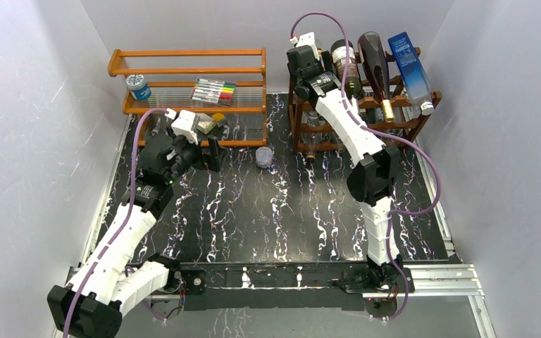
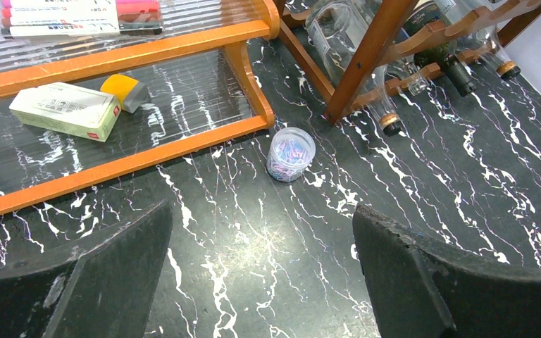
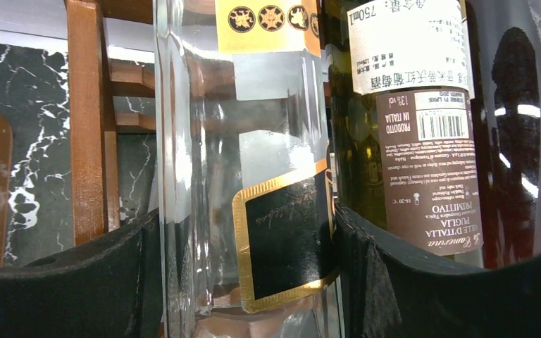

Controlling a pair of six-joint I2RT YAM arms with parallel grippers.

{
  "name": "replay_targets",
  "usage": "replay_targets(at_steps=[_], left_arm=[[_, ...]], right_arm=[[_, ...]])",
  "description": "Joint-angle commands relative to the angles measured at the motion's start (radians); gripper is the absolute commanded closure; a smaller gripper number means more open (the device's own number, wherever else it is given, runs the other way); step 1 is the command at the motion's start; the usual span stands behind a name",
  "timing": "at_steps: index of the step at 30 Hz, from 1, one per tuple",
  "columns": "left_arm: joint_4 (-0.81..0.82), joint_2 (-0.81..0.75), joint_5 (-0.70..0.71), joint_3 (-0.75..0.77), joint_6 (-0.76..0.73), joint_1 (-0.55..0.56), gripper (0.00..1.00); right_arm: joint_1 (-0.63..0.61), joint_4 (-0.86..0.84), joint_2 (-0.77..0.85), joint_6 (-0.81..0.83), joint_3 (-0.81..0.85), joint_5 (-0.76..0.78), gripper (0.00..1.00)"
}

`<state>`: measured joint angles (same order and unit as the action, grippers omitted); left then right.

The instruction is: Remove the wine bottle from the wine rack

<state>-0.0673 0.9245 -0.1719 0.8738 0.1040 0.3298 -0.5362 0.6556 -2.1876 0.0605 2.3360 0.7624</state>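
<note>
Right gripper (image 3: pixel 246 236) clasps clear bottle (image 3: pixel 253 105), arm stretched over wine rack (image 3: pixel 84 127)

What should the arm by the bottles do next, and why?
Probably close the right gripper firmly before any lift: its fingers flank the clear bottle in the wine rack, but whether they grip it yet is unclear.

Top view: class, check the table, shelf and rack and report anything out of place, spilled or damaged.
Nothing looks spilled or broken. One mild oddity: a small clear jar of paper clips stands alone on the table, between the orange shelf and the wine rack, while the other stationery sits on the shelf.
</note>
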Motion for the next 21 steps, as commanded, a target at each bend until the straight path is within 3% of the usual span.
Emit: replay_targets(at_steps=[1, 10, 21], left_arm=[[0.012, 0.002, -0.003, -0.004, -0.007, 0.004, 0.02], [0.009, 0.014, -0.008, -0.002, -0.007, 0.004, 0.02], [0.009, 0.017, -0.015, -0.001, -0.004, 0.003, 0.02]], right_arm=[[0.001, -0.053, 0.109, -0.077, 0.033, -0.1, 0.39], [0.104, -0.181, 0.297, -0.348, -0.148, -0.421, 0.57], [0.202, -0.275, 0.372, -0.56, -0.272, -0.644, 0.72]])
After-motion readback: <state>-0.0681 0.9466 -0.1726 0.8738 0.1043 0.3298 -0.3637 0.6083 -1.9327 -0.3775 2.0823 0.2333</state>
